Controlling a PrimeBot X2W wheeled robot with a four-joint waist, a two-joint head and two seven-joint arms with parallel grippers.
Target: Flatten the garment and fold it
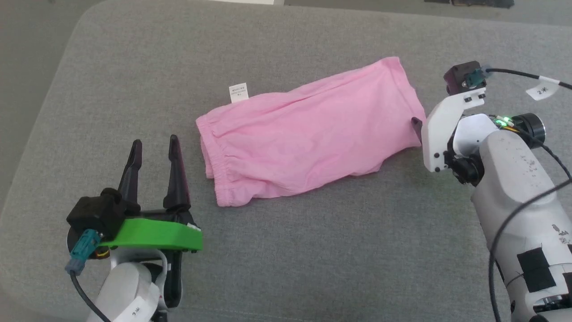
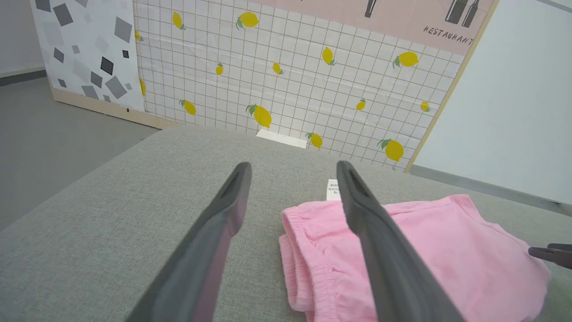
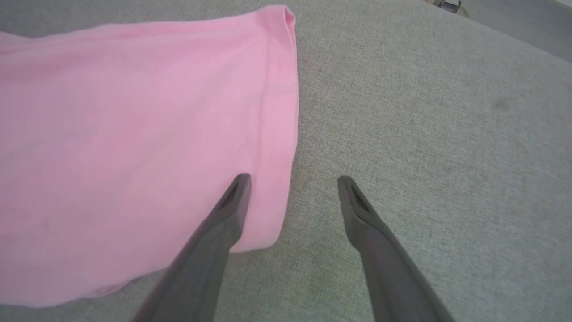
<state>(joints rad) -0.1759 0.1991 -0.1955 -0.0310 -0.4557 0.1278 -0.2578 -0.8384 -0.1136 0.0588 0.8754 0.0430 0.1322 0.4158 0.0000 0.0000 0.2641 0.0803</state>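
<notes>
As left hand (image 1: 155, 141) gapes, right hand (image 3: 293, 178) gapes empty.

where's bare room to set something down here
Free: near strip of grey fabric cushion below the light pink thin-fabric pants; far band beyond the white care tag. Crowded: pants' ends, by the left gripper and right gripper.

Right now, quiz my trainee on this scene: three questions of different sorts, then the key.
1. True or false: the left gripper is clamped on the garment.
2. The white tag sticks out by which part of the garment? A: the waistband end. B: the leg-hem end. C: the middle.
3. Fill in: the right gripper has its jaws ____.
Key: 1 false, it stands open, apart from the cloth; 2 A; 3 open.
</notes>
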